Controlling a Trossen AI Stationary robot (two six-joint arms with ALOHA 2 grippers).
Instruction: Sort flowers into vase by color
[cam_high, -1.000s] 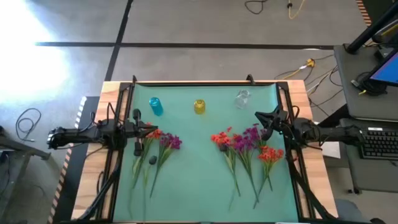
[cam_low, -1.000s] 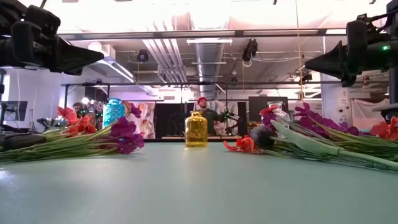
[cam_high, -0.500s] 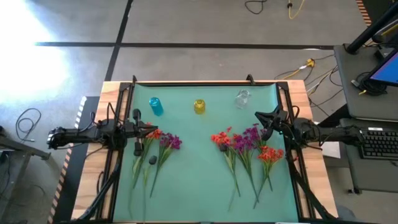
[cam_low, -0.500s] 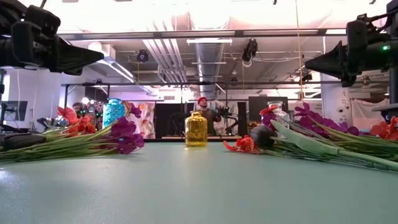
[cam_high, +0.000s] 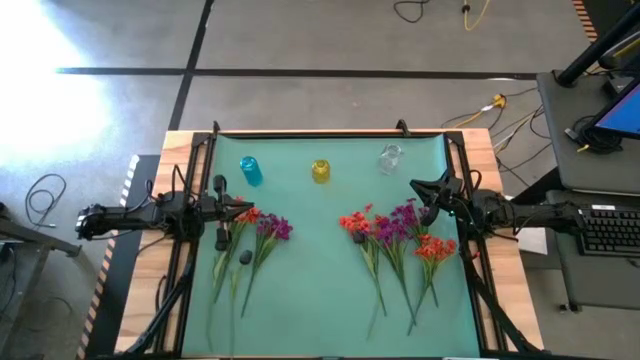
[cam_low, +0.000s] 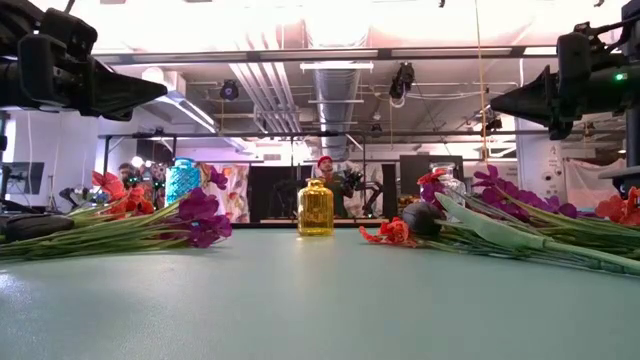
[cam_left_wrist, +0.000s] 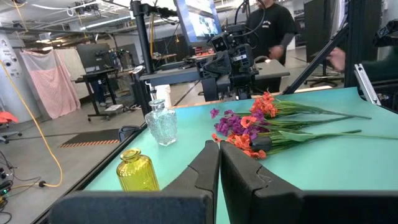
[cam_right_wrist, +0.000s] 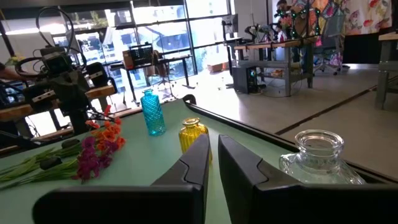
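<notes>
Green-stemmed flowers (cam_high: 395, 245) lay on the bench (cam_high: 320, 300), stems toward its front edge; the right tool (cam_high: 415, 187), closed and empty, hovered nearest, seemingly just beside their heads; left tool (cam_high: 240, 203) also closed.

Orange-red and purple flowers (cam_high: 395, 232), blue vase (cam_high: 250, 171), yellow vase (cam_high: 320, 171), teal mat (cam_high: 320, 290).

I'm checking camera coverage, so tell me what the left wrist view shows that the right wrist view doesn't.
Only the left wrist view shows the bigger flower bunch lying on the mat and a person in dark clothes behind the table. Only the right wrist view shows the blue vase and the smaller bunch near the other arm. Both show the yellow vase, the clear vase, and their own shut fingers, left gripper, right gripper.
</notes>
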